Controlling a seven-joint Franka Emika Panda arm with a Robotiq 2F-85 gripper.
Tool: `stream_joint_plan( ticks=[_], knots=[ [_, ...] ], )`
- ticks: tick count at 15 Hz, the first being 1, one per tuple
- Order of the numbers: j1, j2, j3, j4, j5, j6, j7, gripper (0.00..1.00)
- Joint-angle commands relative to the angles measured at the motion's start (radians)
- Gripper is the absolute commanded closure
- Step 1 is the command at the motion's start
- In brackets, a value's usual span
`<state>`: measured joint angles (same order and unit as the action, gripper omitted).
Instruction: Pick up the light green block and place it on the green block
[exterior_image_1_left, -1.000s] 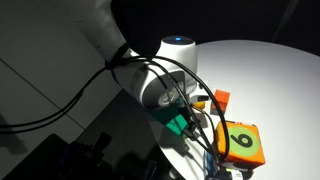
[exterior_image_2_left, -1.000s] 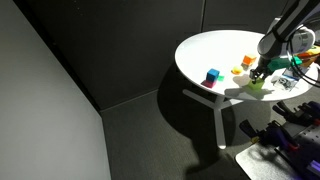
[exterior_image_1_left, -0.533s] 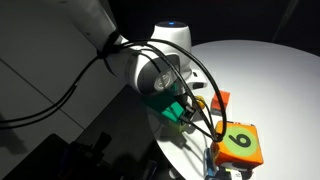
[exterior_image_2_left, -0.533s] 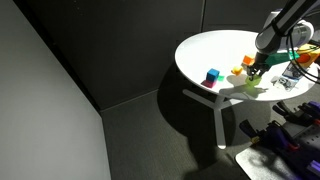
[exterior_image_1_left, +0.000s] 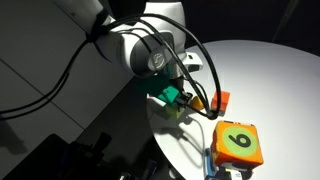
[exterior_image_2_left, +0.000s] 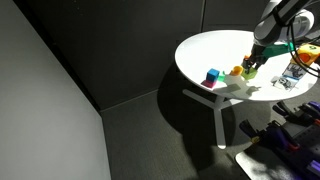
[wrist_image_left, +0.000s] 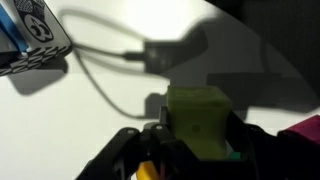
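My gripper (wrist_image_left: 197, 150) is shut on the light green block (wrist_image_left: 198, 118), which fills the space between the two dark fingers in the wrist view. The block hangs over the white table (wrist_image_left: 90, 120) and its shadow lies behind it. In both exterior views the gripper (exterior_image_1_left: 180, 103) (exterior_image_2_left: 250, 66) is over the table, near its edge. A sliver of darker green (wrist_image_left: 232, 153) shows just below the held block; I cannot tell whether it is the green block. The light green block shows clearly in the wrist view.
A big orange cube with a numbered green face (exterior_image_1_left: 238, 143) stands near the table's edge. A small orange block (exterior_image_1_left: 220, 100) lies beside the gripper. A small blue cube (exterior_image_2_left: 212, 77) and an orange one (exterior_image_2_left: 237, 71) sit on the round table (exterior_image_2_left: 215, 50). Cables hang around the wrist.
The arm has lifted the light green block higher over the table, near the small orange block. The gripper has stayed shut.
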<state>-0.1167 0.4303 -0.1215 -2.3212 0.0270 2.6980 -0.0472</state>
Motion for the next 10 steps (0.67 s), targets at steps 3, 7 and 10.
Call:
stream_joint_plan(
  ticks=[3,7,10],
  knots=[
    [0.03,-0.068,-0.003,0.019,0.006,-0.076,0.116,0.71],
    [0.051,-0.065,0.0,0.041,0.014,-0.075,0.198,0.71],
    [0.055,-0.051,0.012,0.067,0.032,-0.082,0.224,0.71]
  ],
)
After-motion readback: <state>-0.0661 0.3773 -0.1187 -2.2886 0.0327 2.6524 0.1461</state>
